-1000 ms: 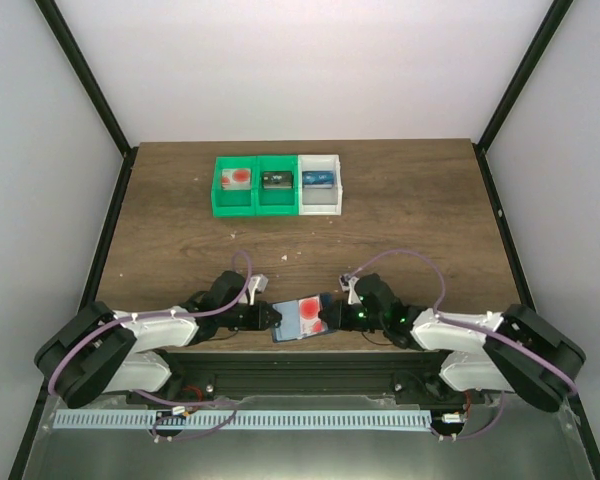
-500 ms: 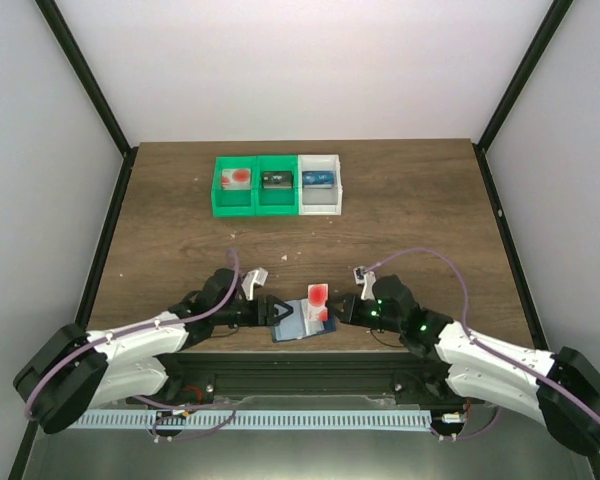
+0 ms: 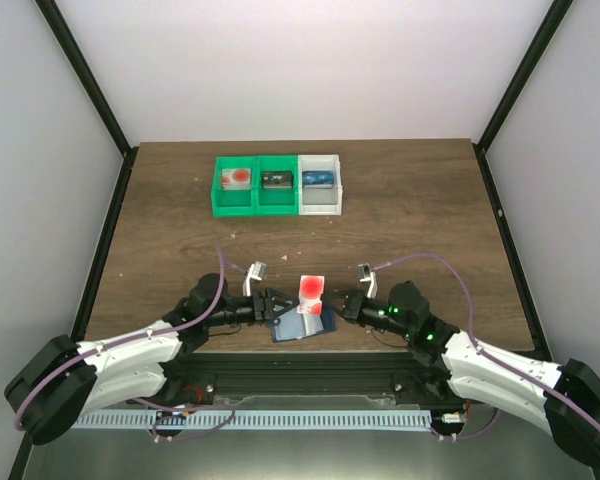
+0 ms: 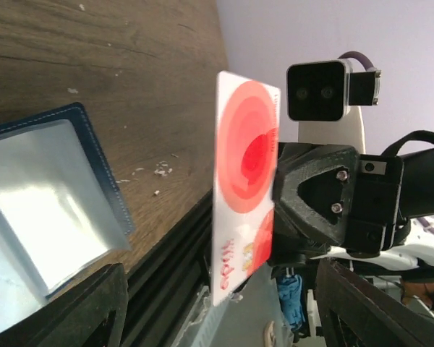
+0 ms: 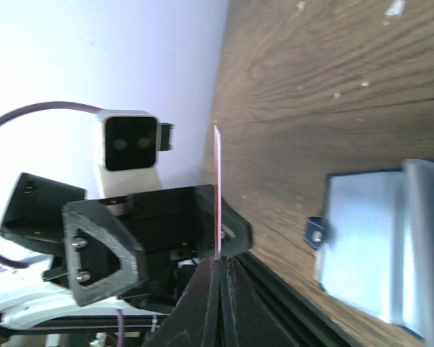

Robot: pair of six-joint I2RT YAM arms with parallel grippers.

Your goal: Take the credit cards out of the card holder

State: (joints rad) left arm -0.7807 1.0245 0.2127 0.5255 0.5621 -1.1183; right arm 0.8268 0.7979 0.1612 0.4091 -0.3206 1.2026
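Credit card (image 3: 310, 290), red circle on its face, is held flat, face up, just above the open card holder (image 3: 292, 328) at the near table edge. Right gripper (image 3: 332, 312) pinches its right long edge. Left gripper (image 3: 273, 306) sits beside the holder, fingers spread, empty. Card is likely light, stiff and slick, so an edge pinch suits it but it may pivot. Count: four cards, two of them in the green bin (image 3: 235, 208) and one in the white bin; one holder.

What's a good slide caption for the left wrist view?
Right gripper holds a red-circle card clear of the open card holder.
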